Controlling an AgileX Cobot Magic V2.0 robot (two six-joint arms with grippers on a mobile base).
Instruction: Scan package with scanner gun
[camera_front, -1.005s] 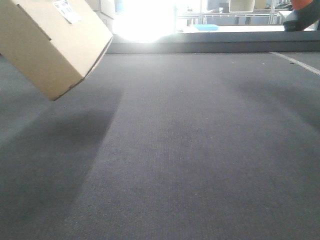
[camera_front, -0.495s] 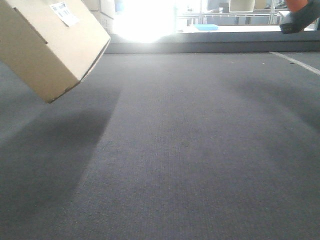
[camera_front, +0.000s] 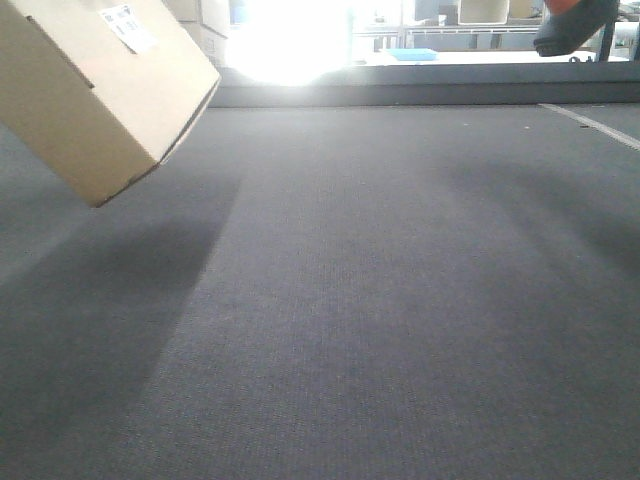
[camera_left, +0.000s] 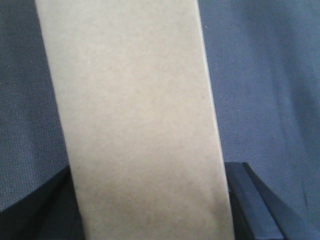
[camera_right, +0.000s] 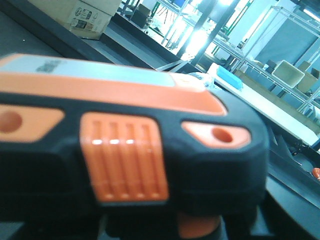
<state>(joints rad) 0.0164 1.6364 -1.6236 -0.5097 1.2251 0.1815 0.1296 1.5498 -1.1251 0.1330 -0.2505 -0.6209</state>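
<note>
The package, a plain cardboard box (camera_front: 105, 90) with a white label (camera_front: 128, 27) on its upper face, hangs tilted above the grey carpet at the upper left. In the left wrist view the box (camera_left: 135, 120) fills the middle, and my left gripper (camera_left: 150, 220) is shut on it, its dark fingers (camera_left: 250, 200) pressed on both sides. The scanner gun, orange and black (camera_right: 130, 150), fills the right wrist view; my right gripper is shut on it, jaws mostly hidden beneath it. Its nose (camera_front: 575, 25) shows at the top right of the front view, raised and apart from the box.
Grey carpet (camera_front: 380, 300) covers the work surface, with a raised dark ledge (camera_front: 420, 95) along the back. Bright windows, shelving and cardboard boxes (camera_right: 85, 15) stand behind. A white line (camera_front: 595, 125) runs across the carpet at the right.
The scanner gun's nose has moved left in the front view. The box has shifted slightly left and then held still.
</note>
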